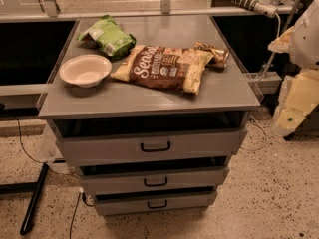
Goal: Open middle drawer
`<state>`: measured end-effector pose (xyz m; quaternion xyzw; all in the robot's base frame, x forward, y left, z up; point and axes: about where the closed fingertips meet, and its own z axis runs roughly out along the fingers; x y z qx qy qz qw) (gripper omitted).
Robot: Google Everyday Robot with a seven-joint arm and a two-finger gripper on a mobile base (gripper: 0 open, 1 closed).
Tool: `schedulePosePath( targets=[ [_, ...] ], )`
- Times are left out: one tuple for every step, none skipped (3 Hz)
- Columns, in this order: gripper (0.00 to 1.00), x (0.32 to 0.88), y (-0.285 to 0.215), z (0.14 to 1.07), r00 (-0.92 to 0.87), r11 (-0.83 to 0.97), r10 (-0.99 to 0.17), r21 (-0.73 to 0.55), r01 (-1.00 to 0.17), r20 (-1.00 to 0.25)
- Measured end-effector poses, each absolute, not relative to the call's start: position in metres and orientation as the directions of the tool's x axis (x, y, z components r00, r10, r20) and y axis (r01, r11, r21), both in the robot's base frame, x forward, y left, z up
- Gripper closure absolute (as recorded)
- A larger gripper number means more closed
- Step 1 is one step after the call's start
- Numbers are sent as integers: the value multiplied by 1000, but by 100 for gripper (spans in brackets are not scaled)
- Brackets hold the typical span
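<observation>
In the camera view, the middle drawer (192,177) is seen between a taller top drawer (199,144) and a smaller bottom drawer (189,200). Its black handle (155,182) is untouched, and the drawer is judged barely out, if at all. The gripper (295,103) is held well apart at the right edge, above the floor. It is spread open. The approach step is judged to be in hand. Next, the handle must be reached, gripped and pulled straight outward.
</observation>
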<state>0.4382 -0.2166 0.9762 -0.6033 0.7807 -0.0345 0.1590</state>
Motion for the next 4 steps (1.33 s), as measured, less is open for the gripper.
schedulePosePath(
  targets=[
    [0, 438, -217, 976, -221, 270, -953, -246, -931, -207],
    [0, 433, -218, 961, -212, 258, -957, -252, -933, -197],
    [0, 424, -221, 919, -170, 226, -958, -242, -944, -231],
    [0, 414, -227, 869, -100, 174, -951, -236, -956, -293]
  ],
)
